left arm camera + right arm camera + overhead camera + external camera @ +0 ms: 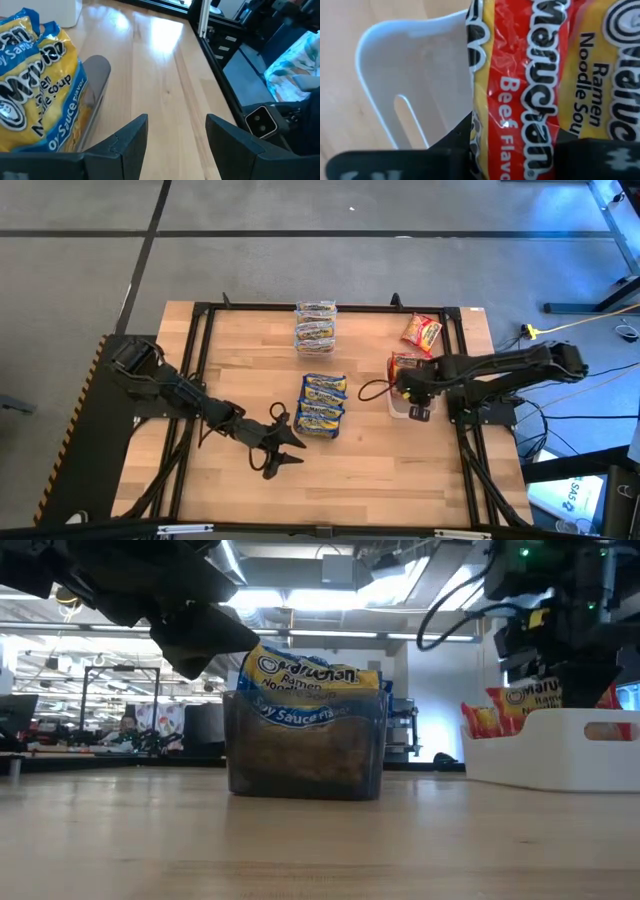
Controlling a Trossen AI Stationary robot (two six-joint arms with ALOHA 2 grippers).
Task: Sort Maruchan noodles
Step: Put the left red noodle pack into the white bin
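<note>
Red beef packet [520,100] sits pinched in the right gripper [512,145] over the white tray [410,75] at right of centre, seemingly awaiting release, while the left gripper [175,135] waits open.

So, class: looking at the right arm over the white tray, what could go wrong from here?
1. The right end effector pinches only an edge of the red beef packet; the crinkly plastic could slip.
2. It could catch on the white tray rim and land outside.
3. The open left end effector sits near the blue packets and could nudge them.
</note>
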